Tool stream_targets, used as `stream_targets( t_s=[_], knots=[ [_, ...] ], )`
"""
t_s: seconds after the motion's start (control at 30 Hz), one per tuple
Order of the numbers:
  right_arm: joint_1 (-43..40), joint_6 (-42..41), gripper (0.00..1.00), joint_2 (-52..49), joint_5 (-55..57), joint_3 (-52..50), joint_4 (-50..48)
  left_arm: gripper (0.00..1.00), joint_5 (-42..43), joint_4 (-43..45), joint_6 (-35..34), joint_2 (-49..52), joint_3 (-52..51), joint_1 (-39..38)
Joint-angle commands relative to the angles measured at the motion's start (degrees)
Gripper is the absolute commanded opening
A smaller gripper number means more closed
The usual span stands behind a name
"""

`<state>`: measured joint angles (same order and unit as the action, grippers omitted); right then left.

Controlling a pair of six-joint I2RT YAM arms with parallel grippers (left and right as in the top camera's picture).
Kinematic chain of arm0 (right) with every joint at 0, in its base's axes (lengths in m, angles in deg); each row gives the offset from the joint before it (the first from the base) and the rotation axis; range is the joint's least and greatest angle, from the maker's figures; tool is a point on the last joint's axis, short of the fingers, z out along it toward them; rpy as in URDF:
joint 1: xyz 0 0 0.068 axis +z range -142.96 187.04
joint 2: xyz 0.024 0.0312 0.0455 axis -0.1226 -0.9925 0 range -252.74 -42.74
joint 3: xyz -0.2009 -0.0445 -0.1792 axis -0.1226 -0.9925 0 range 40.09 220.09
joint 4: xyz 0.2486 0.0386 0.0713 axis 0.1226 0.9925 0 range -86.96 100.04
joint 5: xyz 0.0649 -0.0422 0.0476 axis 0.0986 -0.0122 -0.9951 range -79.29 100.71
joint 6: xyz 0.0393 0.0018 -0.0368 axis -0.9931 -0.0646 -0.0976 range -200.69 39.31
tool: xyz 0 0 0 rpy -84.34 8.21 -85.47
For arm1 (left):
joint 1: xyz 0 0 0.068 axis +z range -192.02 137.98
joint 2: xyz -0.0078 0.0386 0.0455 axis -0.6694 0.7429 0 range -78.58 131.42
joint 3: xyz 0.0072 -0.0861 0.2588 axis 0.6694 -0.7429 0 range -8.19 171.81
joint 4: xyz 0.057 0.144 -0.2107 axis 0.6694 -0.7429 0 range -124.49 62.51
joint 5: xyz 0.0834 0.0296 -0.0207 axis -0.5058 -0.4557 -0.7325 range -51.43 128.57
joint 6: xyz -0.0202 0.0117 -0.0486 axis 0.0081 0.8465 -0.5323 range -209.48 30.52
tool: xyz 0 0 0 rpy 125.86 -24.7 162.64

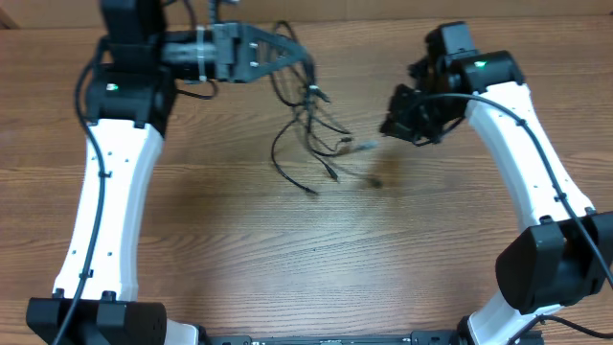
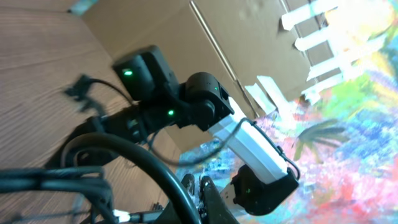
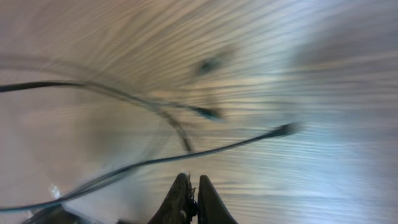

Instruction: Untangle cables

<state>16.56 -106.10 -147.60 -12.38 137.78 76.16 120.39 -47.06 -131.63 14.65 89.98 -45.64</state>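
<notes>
The cables (image 1: 308, 123), thin black cords with small plug ends, hang in a loose bunch from my left gripper (image 1: 306, 63) at the top centre and dangle above the wooden table (image 1: 239, 240). My left gripper (image 2: 198, 178) is shut on the cables, and a white-tipped plug (image 2: 124, 218) shows beside it. A silvery plug end (image 1: 365, 146) lies just left of my right gripper (image 1: 388, 125). In the right wrist view my right gripper (image 3: 194, 180) is shut above the table. A cable strand (image 3: 186, 154) crosses just ahead of its tips, and I cannot tell whether anything is pinched.
The right arm (image 2: 249, 140) shows in the left wrist view in front of a cardboard wall (image 2: 186, 37). A small dark plug end hangs above the table right of the strands. The arm bases (image 1: 96, 321) stand at the near edge.
</notes>
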Motion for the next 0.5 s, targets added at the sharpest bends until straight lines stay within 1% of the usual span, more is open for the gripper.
stream_targets(
  t_s=[0.0, 0.07, 0.13, 0.17, 0.2, 0.23, 0.3, 0.4, 0.47],
  knots=[
    [-3.2, 0.3, 0.04, 0.2, 8.0, 0.1, 2.2, 0.04, 5.9, 0.1, 0.0, -1.5, 1.0, 3.9],
    [-4.9, 0.7, 0.04, 0.2, 8.0, 0.1, 3.3, 0.04, 6.3, -0.2, 0.0, -1.5, 1.0, 5.6],
    [-5.8, 5.8, 0.04, 0.4, 3.4, 0.1, 2.8, 0.04, 6.5, -1.1, 0.5, -1.5, 1.0, 5.9],
    [-5.9, 9.9, 0.04, 0.5, -1.3, 0.1, 2.4, 0.04, 6.8, -1.7, 1.4, -1.5, 1.0, 5.9],
    [-5.9, 14.5, 0.06, 0.7, -6.4, 0.2, 2.1, 0.04, 7.0, -2.4, 2.6, -1.5, 1.0, 5.6],
    [-5.7, 17.8, 0.1, 1.0, -10.2, 0.2, 1.9, 0.04, 7.0, -3.4, 4.3, -1.5, 1.0, 5.3],
    [-4.6, 27.8, 0.29, 2.3, -21.4, 0.3, 1.0, 0.04, 8.2, -5.4, 9.3, -1.4, 0.9, 4.4],
    [-3.0, 33.2, 0.52, 4.7, -31.6, 0.6, -1.0, 0.04, 8.8, -7.9, 16.2, -1.4, 0.9, 3.1],
    [-1.7, 33.4, 0.59, 7.0, -34.3, 1.3, -3.0, 0.04, 8.9, -9.4, 20.3, -1.4, 0.9, 2.3]
  ],
)
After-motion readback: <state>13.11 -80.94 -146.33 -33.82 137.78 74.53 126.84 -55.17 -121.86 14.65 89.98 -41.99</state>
